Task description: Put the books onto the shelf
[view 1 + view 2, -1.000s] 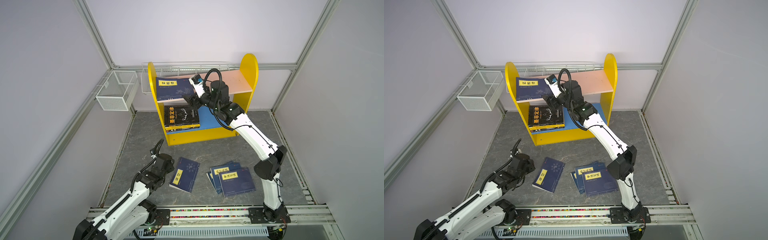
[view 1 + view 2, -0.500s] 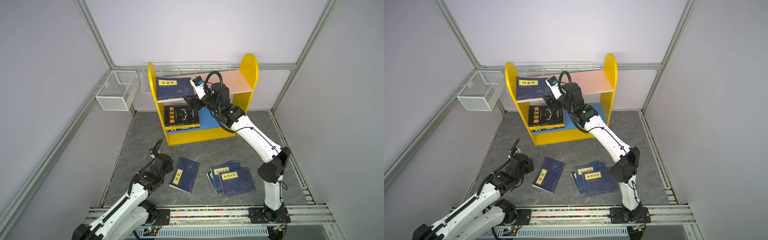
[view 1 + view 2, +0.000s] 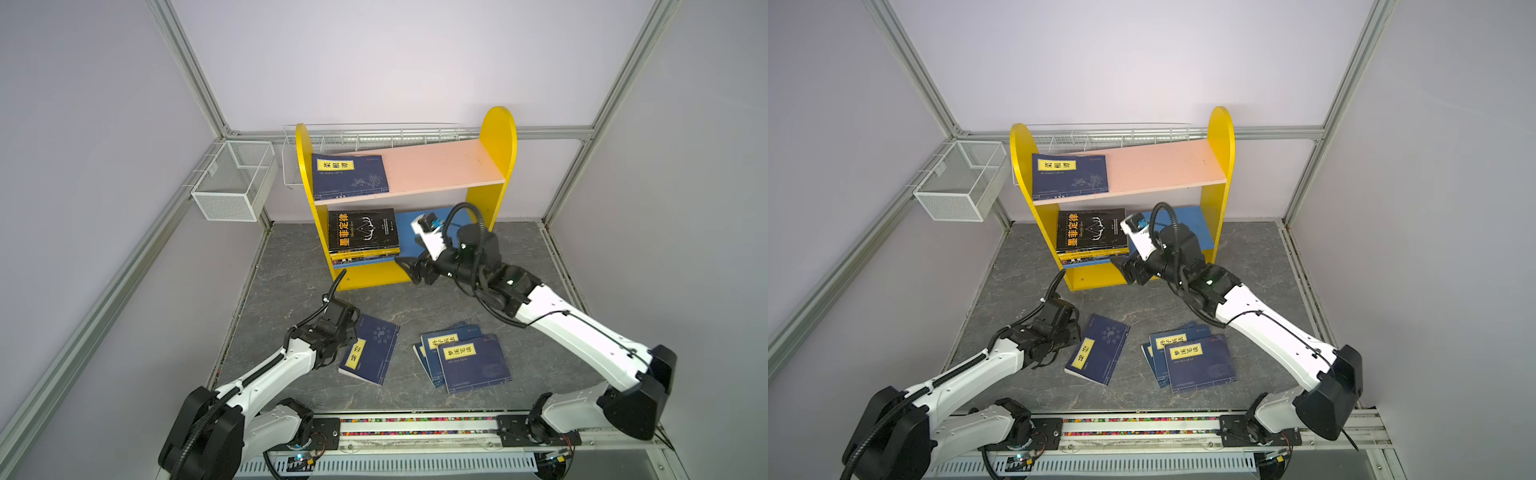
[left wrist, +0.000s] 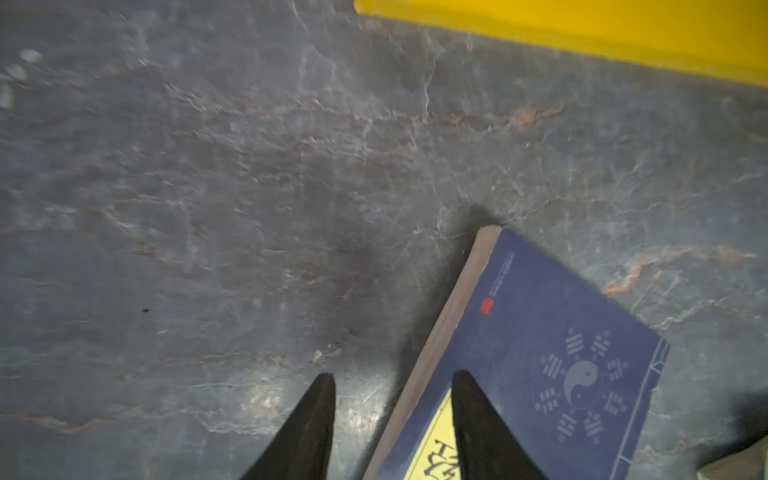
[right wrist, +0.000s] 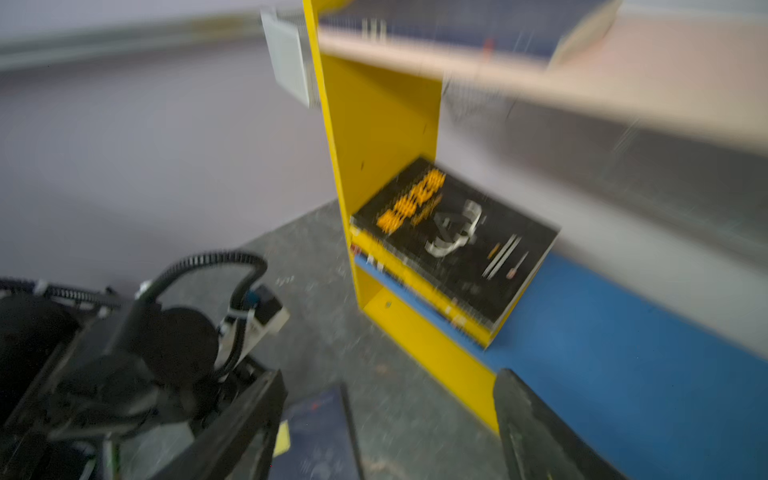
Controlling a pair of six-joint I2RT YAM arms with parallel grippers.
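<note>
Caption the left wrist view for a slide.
Left tool, jaws apart, poised across the edge of a navy book lying on the grey tabletop, yellow shelf beyond.

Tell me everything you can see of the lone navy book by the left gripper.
The lone navy book is a thin paperback lying flat, cover up, on the grey floor, apart from the fanned pile. Its cover bears a yellow title label, a pale yin-yang emblem and a red mark. The left gripper straddles its page edge, jaws open.
</note>
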